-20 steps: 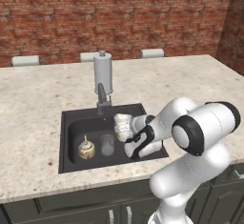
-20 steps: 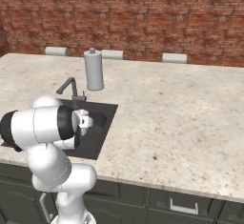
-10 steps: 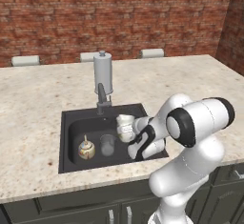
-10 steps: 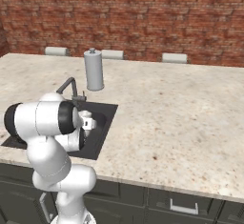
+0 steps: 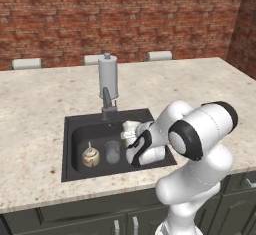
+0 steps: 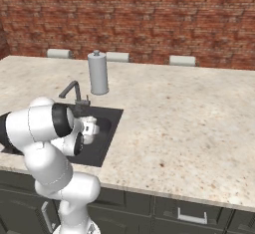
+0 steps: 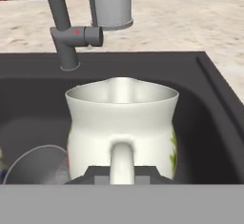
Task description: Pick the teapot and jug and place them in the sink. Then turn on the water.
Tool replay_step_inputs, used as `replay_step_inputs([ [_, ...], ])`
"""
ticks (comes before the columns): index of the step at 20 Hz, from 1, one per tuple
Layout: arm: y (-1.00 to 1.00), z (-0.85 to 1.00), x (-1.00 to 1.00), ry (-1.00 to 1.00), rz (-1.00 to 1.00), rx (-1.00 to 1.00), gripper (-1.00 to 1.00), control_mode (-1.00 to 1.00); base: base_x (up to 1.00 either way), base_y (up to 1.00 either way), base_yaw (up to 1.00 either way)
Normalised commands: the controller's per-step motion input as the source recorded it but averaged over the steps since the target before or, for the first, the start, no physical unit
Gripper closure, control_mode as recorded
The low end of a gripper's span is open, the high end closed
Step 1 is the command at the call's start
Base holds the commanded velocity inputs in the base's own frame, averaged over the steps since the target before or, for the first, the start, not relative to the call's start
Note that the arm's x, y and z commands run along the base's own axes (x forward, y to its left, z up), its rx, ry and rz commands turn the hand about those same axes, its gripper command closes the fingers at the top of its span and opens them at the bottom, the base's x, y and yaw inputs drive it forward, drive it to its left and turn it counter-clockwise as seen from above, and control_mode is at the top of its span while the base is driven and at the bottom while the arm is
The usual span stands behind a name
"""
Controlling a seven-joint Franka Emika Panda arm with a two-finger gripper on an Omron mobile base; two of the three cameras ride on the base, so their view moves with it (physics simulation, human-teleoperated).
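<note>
A cream-white jug (image 7: 122, 123) with a pouring lip and green-red markings on its belly stands upright inside the dark rectangular sink (image 5: 80, 126), its handle turned away from the dark grey tap (image 7: 66, 30) at the basin's back edge and its lip toward it. The small, round, cream-gold teapot (image 5: 90, 156), floral-patterned with a knob on its lid, sits upright on the sink floor, well to the left of the jug.
</note>
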Motion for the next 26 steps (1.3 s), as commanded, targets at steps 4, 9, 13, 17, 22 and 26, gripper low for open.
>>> replay_step_inputs([
  [4,0.23,-0.09,0.15,0.00,-0.11,0.00,1.00,-1.00,0.00,0.00,0.00],
  [9,0.06,-0.26,0.30,0.00,-0.04,0.00,1.00,-1.00,0.00,0.00,0.00],
  [13,0.00,-0.39,0.18,-0.04,0.00,0.00,1.00,-1.00,0.00,0.00,0.00],
  [17,0.00,-0.52,0.01,-0.10,0.00,0.00,1.00,-1.00,0.00,0.00,0.00],
  [22,0.00,-0.50,0.00,-0.11,0.00,0.00,1.00,-1.00,0.00,0.00,0.00],
  [26,-0.14,-0.34,0.00,-0.06,0.00,0.00,1.00,-1.00,0.00,0.00,0.00],
])
